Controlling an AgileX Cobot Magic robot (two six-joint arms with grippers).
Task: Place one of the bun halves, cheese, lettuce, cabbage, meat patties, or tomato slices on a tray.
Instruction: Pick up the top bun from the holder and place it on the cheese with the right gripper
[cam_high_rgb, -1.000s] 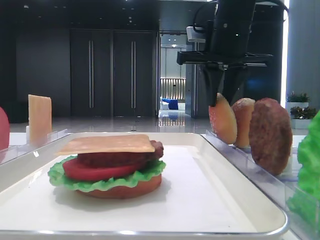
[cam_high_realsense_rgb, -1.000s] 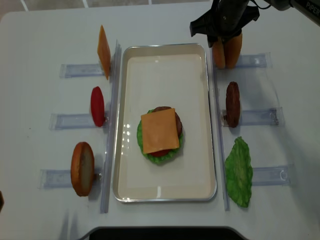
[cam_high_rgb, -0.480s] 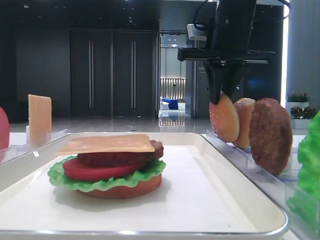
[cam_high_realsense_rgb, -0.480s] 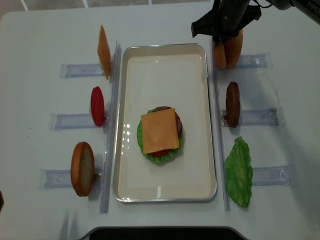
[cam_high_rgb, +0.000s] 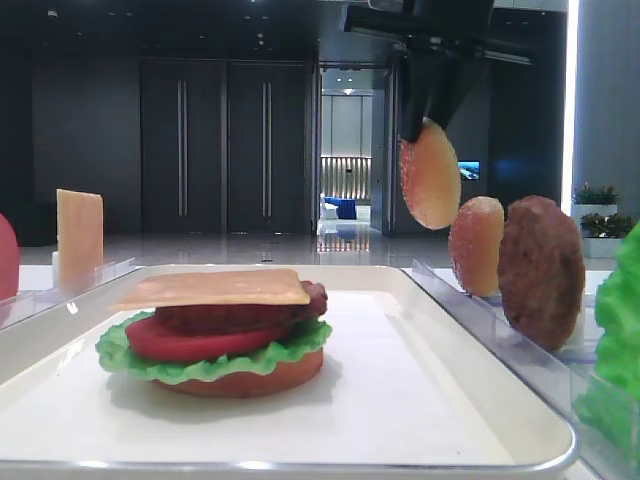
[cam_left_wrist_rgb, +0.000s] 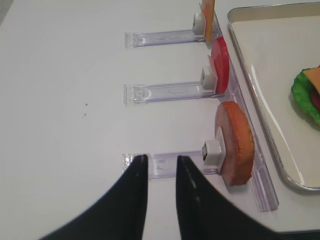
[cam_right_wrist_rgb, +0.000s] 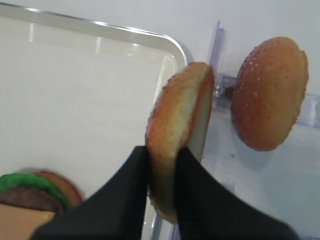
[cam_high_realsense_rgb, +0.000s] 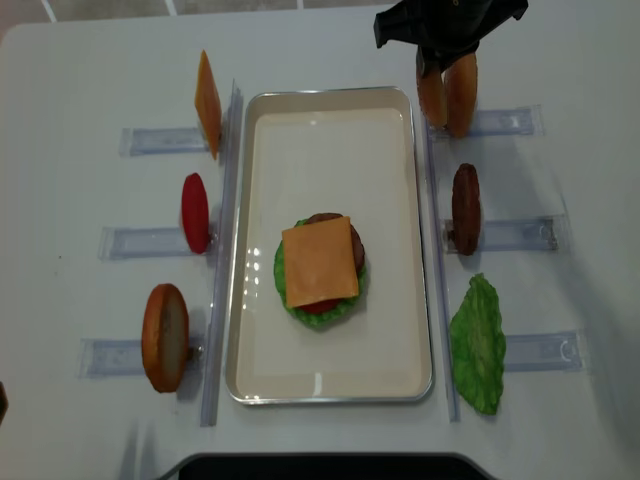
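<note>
the bun half (cam_high_rgb: 430, 175) hangs on edge in the air over the tray's (cam_high_realsense_rgb: 330, 390) far right corner, pinched by the closed right gripper (cam_right_wrist_rgb: 162, 167). carry it level over the stacked burger (cam_high_realsense_rgb: 320, 265), turn it flat, lower gently. a second ago it still stood in its holder beside the other bun (cam_high_rgb: 476, 245). the left gripper (cam_left_wrist_rgb: 157, 165) hovers mostly closed, empty.

The right wrist view cuts off the stacked burger (cam_right_wrist_rgb: 30, 195) at its lower-left corner.
</note>
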